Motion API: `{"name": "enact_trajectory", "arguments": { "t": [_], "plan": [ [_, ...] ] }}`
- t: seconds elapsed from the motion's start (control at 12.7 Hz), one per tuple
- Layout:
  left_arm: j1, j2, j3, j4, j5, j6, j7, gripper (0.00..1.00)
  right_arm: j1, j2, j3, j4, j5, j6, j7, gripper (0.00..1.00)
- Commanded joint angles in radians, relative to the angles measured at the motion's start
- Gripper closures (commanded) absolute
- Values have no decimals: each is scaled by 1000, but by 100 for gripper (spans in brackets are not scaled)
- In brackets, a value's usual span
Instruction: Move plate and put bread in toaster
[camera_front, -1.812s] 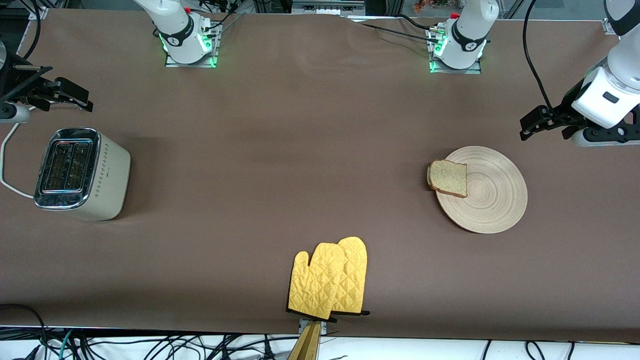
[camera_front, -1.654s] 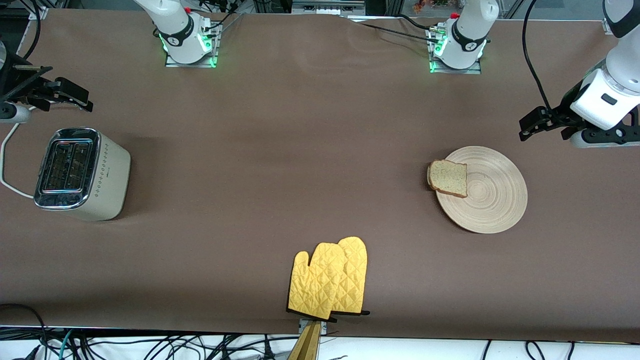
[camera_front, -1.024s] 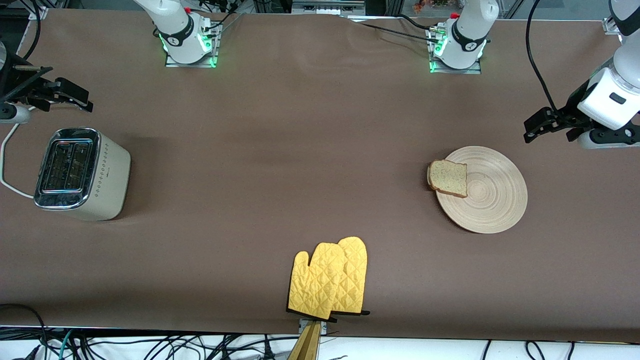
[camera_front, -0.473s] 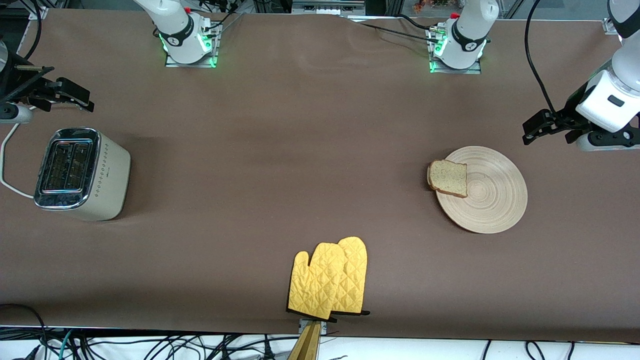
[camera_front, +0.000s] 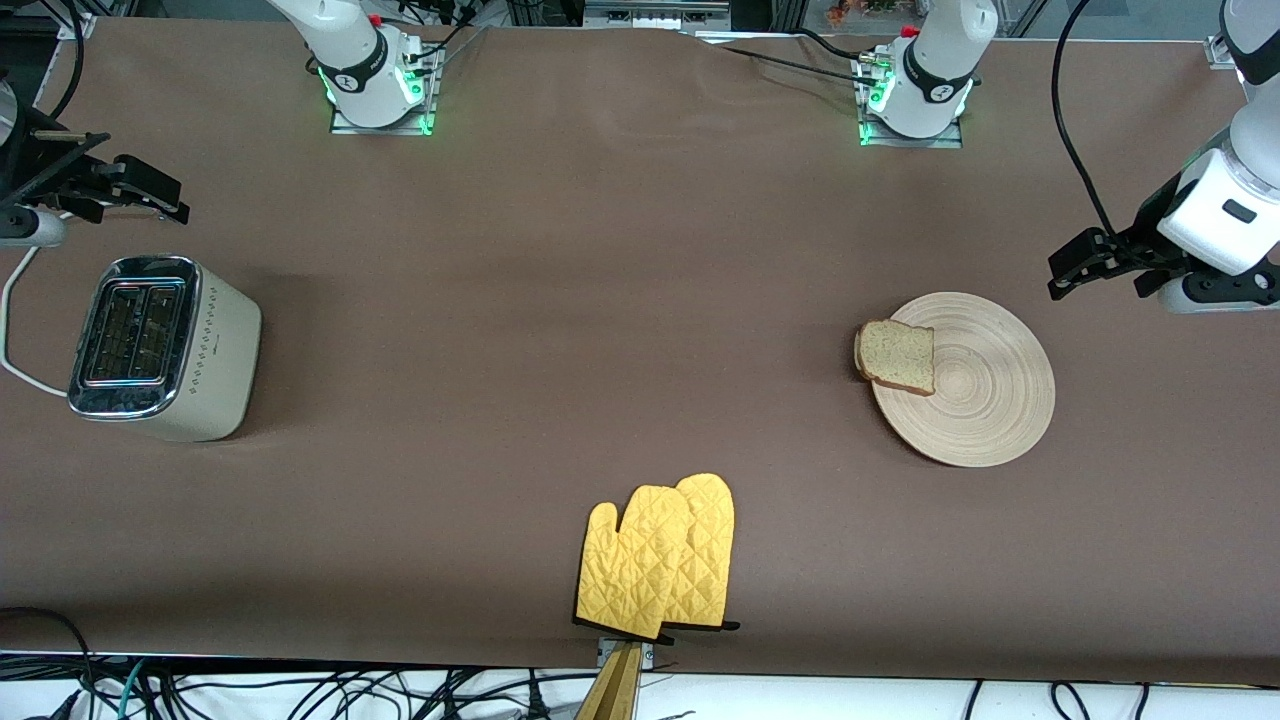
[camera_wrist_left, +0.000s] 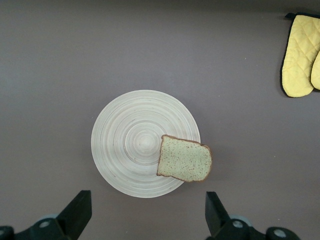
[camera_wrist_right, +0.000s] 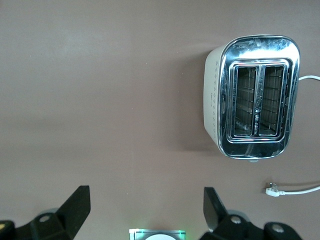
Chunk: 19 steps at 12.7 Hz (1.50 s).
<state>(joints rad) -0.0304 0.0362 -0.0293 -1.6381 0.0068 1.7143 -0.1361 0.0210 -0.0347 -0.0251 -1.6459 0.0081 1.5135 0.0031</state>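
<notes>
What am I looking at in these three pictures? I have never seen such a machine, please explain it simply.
These are two robot arms at a brown table. One picture is taken from a high camera facing them; the other two come from small cameras on each arm's wrist.

The left gripper hangs open in the air at its end of the table, above the plate, a pale wooden disc. A slice of bread lies on the plate's edge, partly overhanging it.

The right gripper is also open, up beside the toaster, whose two slots are empty.

A pair of yellow oven mitts lies near the front camera. Neither gripper holds anything.
</notes>
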Motion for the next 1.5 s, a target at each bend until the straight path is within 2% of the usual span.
{"name": "enact_trajectory", "arguments": {
  "t": [0.0, 1.02, 1.42],
  "plan": [
    [-8, 16, -7, 35, 25, -16, -2, 0, -1, 6, 5, 21, -10, -16, -2, 0],
    [-8, 17, -12, 35, 27, -16, -7, 0, -1, 1, 7, 20, -8, -21, -2, 0],
    [-14, 22, -14, 43, 61, -12, -8, 0, 0, 4, 5, 20, -7, -25, -5, 0]
  ]
}}
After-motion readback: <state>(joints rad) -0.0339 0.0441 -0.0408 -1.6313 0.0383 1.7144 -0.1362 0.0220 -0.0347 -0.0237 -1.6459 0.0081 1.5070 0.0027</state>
